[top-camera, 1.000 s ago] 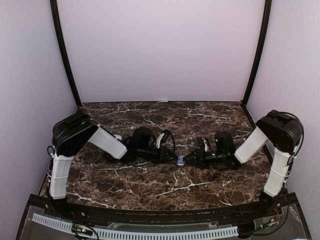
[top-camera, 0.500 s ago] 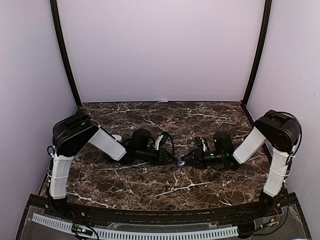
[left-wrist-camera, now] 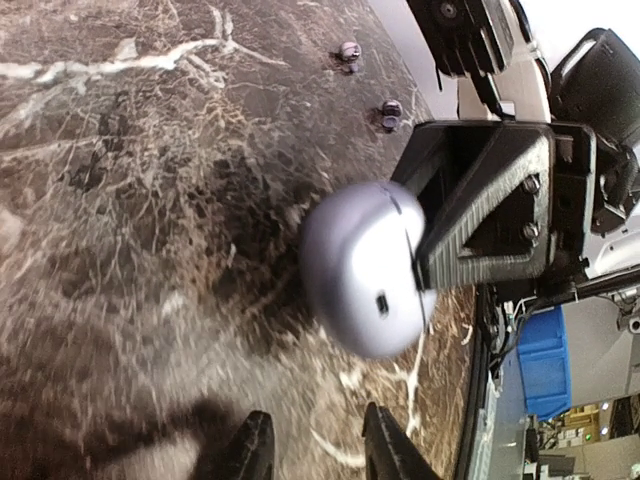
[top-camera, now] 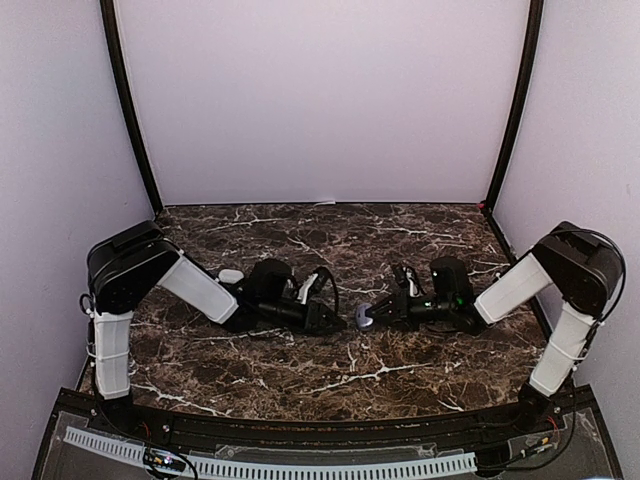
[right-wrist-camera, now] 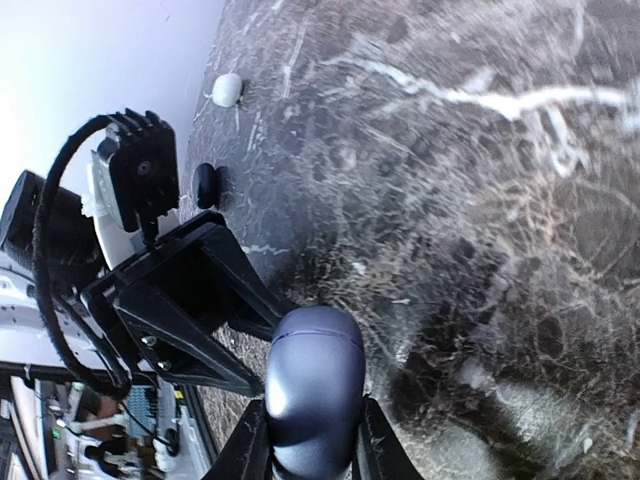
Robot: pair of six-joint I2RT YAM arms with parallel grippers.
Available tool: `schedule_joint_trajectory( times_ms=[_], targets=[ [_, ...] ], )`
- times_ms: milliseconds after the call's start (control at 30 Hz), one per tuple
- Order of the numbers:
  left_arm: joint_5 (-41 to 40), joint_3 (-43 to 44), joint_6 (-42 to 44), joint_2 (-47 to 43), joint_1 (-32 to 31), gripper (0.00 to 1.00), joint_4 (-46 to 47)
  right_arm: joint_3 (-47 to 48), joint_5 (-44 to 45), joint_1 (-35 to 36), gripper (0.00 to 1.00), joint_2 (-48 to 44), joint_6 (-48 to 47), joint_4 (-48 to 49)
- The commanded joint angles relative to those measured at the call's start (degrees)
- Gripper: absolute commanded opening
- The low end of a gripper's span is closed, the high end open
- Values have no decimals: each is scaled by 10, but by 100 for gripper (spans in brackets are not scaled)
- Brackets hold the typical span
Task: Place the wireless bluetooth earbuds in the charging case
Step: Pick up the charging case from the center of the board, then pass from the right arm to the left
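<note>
Pulled back to the left, the left hand (top-camera: pixel 336 322) now sits just apart from the case (left-wrist-camera: pixel 362 268), its fingers released with nothing between them. The right hand (top-camera: pixel 374 312) has risen slightly and stays clenched on the lavender case, holding it close to the desk (top-camera: pixel 300 375) at mid-scene. Two buds (left-wrist-camera: pixel 348 48) lie on the desk further right, by the right arm.

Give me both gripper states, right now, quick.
Left gripper: open, holding nothing.
Right gripper: closed on the purple charging case.
</note>
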Motion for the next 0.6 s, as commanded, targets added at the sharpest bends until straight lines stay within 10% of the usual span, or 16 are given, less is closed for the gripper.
schedule_joint_trajectory(
  times_ms=[0,467,567],
  targets=[
    [22,-46,49,-95,18,41,3,17,8,4,18,-60,-95,-65],
    [37,-248,282,-409,22,64,34,114,79,158,16,-250,-411,-291],
    [20,-303,318,-464,18,90,83,132,125,194,18,-275,-452,-312]
  ],
)
